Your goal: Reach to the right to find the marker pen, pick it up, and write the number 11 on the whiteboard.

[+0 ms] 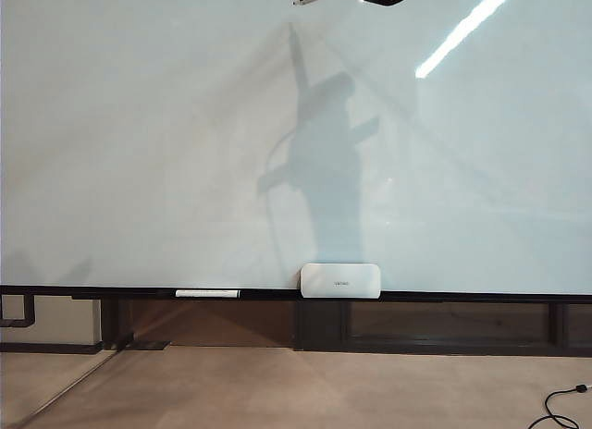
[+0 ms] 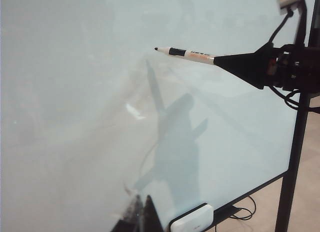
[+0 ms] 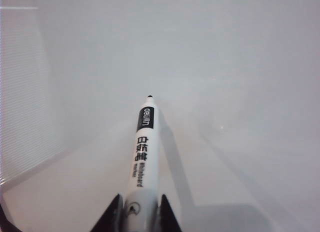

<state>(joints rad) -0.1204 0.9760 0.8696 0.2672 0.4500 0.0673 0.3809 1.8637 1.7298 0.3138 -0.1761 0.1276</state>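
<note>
The right claw (image 3: 139,212) grips the marker pen (image 3: 142,152) labelled "deli"; the whiteboard (image 1: 139,152) is bare; the left claw's tips are in sight.

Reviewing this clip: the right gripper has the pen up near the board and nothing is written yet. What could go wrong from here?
1. The right gripper pinches only the rear end of the slim white marker pen, so pressing its dark tip on the board could lever it askew.
2. The large glossy bluish-white whiteboard shows glare and the arm's shadow, which may make contact hard to judge.
3. The pen sits near the exterior view's top edge, so strokes there might go unseen.
</note>
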